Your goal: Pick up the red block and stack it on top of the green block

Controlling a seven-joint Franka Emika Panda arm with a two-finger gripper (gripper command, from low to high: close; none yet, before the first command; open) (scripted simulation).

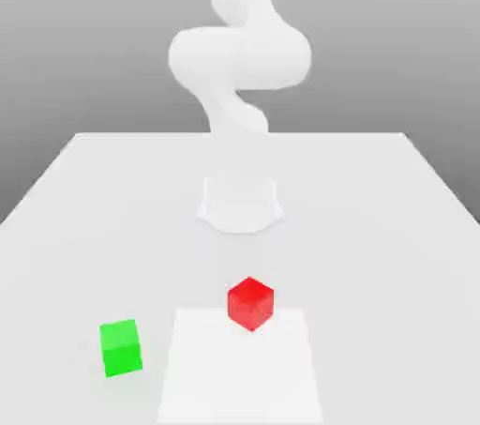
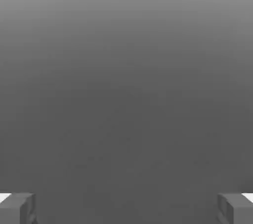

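Observation:
The red block (image 1: 250,302) is a small bright red cube on the white table (image 1: 394,226), near the front middle, turned with one corner toward the viewer. The green block (image 1: 121,347) is a cube of like size, lying apart from it toward the exterior view's left and a little nearer the front. In the hand view my gripper (image 2: 126,209) is open: its two grey fingertips (image 2: 17,208) stand far apart with nothing between them, against a plain grey background. Neither block is in the hand view.
The white arm (image 1: 239,57) rises from its round base (image 1: 240,203) at the table's middle, behind the blocks. A paler square patch (image 1: 240,376) lies at the table's front edge, with the red block at its far edge.

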